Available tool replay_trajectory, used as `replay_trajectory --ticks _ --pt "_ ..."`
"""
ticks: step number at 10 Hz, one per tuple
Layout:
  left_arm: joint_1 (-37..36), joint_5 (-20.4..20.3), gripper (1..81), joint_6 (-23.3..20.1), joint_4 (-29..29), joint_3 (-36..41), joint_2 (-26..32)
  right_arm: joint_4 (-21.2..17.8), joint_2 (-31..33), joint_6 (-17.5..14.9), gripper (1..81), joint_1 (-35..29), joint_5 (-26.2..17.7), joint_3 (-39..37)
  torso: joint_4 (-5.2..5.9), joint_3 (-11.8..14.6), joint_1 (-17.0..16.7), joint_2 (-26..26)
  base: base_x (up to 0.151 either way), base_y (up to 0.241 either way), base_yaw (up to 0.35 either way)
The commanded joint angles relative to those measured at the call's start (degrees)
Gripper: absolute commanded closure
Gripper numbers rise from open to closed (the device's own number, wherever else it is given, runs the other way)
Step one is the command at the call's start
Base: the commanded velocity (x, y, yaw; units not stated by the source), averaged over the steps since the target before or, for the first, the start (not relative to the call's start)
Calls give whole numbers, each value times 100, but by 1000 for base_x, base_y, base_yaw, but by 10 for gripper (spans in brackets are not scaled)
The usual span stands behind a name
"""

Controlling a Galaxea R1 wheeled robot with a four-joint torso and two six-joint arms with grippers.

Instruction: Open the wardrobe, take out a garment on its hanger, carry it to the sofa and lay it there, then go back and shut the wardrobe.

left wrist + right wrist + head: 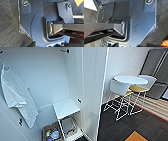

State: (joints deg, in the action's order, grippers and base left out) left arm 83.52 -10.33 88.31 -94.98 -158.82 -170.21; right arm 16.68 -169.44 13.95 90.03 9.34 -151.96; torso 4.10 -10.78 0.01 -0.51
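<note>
Wardrobe (50, 77) open — white interior fills left half of head view, right door (96, 89) swung outward, edge toward camera. Small dark rail fitting high on inside wall. Rust-orange garment not seen on rail — sofa not seen either.

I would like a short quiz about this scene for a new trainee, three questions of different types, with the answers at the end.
1. True or false: the wardrobe stands open.
2. Multiple choice: what hangs inside the wardrobe? A) a blue coat B) a white T-shirt C) a black jacket
3. Fill in: the round table with its chairs is coloured ____.

Key: 1 true; 2 B; 3 white.
</note>
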Motion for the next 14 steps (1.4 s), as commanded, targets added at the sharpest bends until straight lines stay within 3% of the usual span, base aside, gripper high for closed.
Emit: replay_trajectory --ticks 1,14 --pt "-156 215 10 -42 -56 -35 48 46 21 3 10 -120 -283 0 0 0 0 0 0 0 268" --pt "-147 215 10 -42 -65 -35 30 46 -5 3 10 -129 -301 0 0 0 0 0 0 0 270"
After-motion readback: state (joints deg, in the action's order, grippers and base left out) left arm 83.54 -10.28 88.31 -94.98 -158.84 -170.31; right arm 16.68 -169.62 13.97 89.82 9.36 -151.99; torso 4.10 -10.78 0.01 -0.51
